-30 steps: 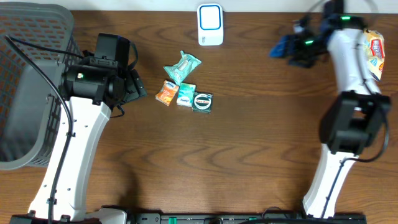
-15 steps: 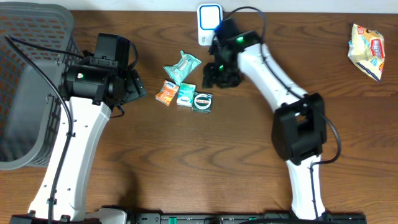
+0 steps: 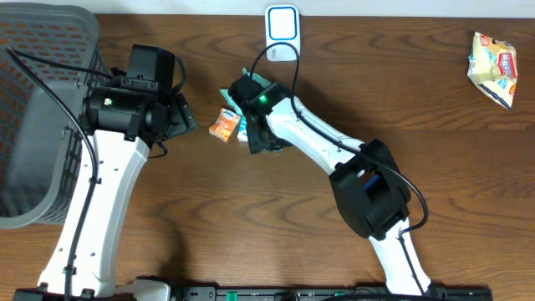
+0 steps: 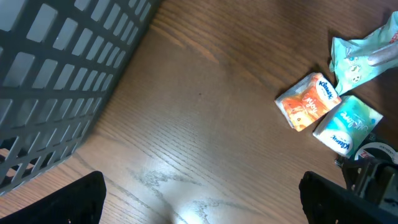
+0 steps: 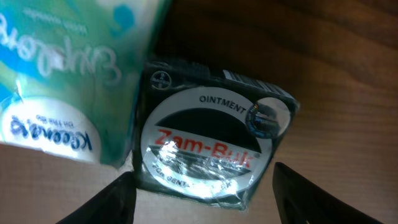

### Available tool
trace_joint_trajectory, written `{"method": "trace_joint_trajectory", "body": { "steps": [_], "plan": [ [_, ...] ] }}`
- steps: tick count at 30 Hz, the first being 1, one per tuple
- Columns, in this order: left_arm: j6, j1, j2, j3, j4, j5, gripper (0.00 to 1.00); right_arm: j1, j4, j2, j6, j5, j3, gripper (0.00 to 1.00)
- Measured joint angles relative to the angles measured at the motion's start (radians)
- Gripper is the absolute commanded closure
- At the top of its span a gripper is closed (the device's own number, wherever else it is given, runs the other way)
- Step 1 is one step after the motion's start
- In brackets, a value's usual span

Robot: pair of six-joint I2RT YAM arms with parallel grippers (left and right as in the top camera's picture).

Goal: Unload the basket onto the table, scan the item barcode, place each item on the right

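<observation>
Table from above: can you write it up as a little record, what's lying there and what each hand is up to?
left side: grey basket
far edge: white scanner
far right corner: snack bag
middle cluster: green pouch, orange tissue pack, teal tissue pack, ointment box
left hand: open, beside the basket, holding nothing
right hand: open, above the ointment box, a finger on either side, not gripping it
scanning: not yet done
</observation>
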Motion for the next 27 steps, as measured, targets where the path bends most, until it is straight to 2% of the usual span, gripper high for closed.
{"method": "trace_joint_trajectory", "body": {
  "steps": [6, 16, 19, 21, 25, 27],
  "plan": [
    [0.000, 0.000, 0.000, 0.000, 0.000, 0.000, 0.02, -0.016, -0.009, 0.000, 0.019, 0.065, -0.045, 0.39],
    [0.000, 0.000, 0.000, 0.000, 0.000, 0.000, 0.03, -0.140, -0.186, -0.011, 0.026, 0.152, -0.046, 0.39],
    [0.000, 0.000, 0.000, 0.000, 0.000, 0.000, 0.02, -0.182, -0.134, -0.071, 0.026, 0.100, -0.046, 0.37],
    [0.000, 0.000, 0.000, 0.000, 0.000, 0.000, 0.02, -0.199, -0.071, -0.121, 0.024, 0.036, -0.045, 0.28],
    [0.000, 0.000, 0.000, 0.000, 0.000, 0.000, 0.02, -0.205, 0.076, -0.171, 0.003, -0.060, -0.035, 0.28],
    [0.000, 0.000, 0.000, 0.000, 0.000, 0.000, 0.02, -0.202, 0.103, -0.165, -0.001, -0.079, -0.035, 0.21]
  ]
}}
